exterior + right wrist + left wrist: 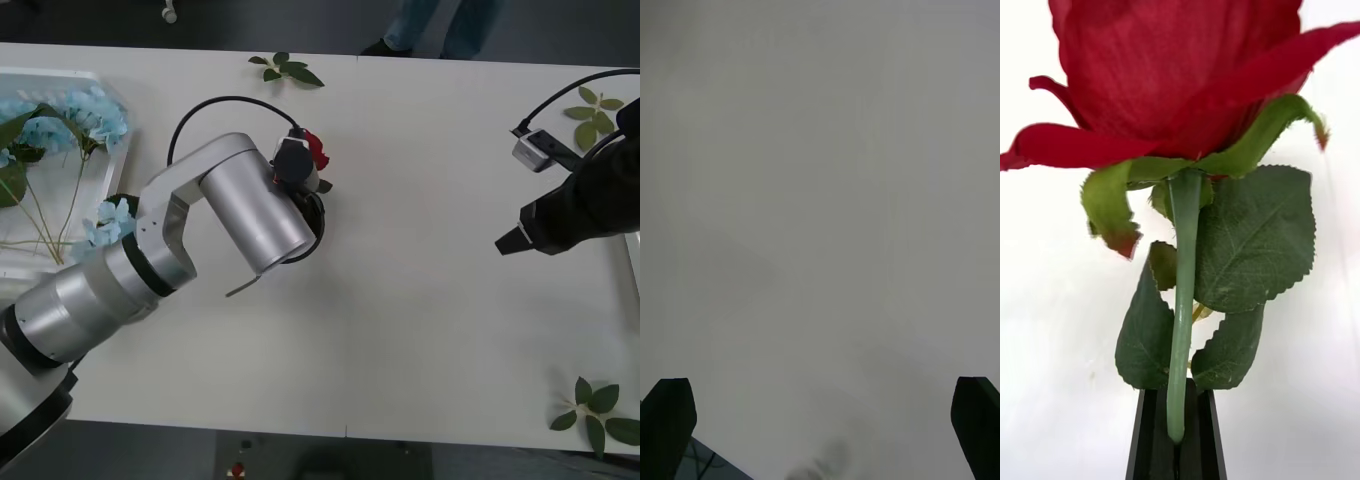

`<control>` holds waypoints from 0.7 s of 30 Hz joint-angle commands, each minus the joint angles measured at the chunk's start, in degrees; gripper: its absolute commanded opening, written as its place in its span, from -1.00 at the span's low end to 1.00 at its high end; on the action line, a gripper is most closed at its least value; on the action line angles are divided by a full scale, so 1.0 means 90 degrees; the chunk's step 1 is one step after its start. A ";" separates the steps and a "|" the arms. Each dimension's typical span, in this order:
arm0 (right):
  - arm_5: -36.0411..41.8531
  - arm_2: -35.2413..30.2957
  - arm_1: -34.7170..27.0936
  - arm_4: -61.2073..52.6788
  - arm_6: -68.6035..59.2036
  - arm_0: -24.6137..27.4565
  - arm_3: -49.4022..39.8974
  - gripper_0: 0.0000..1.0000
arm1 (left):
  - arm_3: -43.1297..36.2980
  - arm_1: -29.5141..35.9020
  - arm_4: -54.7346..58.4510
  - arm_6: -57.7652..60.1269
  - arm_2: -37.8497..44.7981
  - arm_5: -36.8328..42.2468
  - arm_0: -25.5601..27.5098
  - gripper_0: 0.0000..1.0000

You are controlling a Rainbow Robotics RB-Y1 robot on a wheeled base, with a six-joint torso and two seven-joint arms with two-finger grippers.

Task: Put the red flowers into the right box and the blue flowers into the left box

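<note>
A red flower (pixel 1172 75), a rose with a green stem (pixel 1180 315) and dark leaves, stands in front of my left gripper (pixel 1176 409), whose black fingers are shut on the stem's lower end. In the front view its red bloom (pixel 316 150) peeks out beside the left wrist over the table's middle. Blue flowers (pixel 62 112) lie in the left box (pixel 100 76) at the far left; another blue cluster (pixel 110 222) sits by the box's right rim, partly behind my arm. My right gripper (pixel 505 243) hovers open over bare table, fingers (pixel 670 420) apart. A thin rim of the right box (pixel 634 270) shows at the right edge.
Loose green leaf sprigs lie at the table's far edge (pixel 290 68), at the far right (pixel 595 110) and near the front right corner (pixel 598 410). My silver left arm (pixel 240 215) stretches across the table's left half.
</note>
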 commanded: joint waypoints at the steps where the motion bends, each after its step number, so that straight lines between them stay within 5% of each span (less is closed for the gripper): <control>1: -0.0144 -0.0107 -0.0208 -0.0121 -0.0358 -0.0176 -0.0226 1.00 | -0.1012 0.0444 0.0521 -0.0224 0.0469 0.0531 -0.0081 -1.00; 9: -0.0017 -0.0116 -0.0471 -0.1274 -0.0397 -0.0909 -0.0294 1.00 | -0.2233 0.1128 0.2093 -0.1210 0.1963 0.1351 -0.0071 -1.00; 21: -0.0642 -0.0224 -0.1223 -0.4467 -0.0348 -0.1641 -0.0441 1.00 | -0.1959 0.0884 0.4896 -0.4619 0.5097 0.1781 0.0056 -1.00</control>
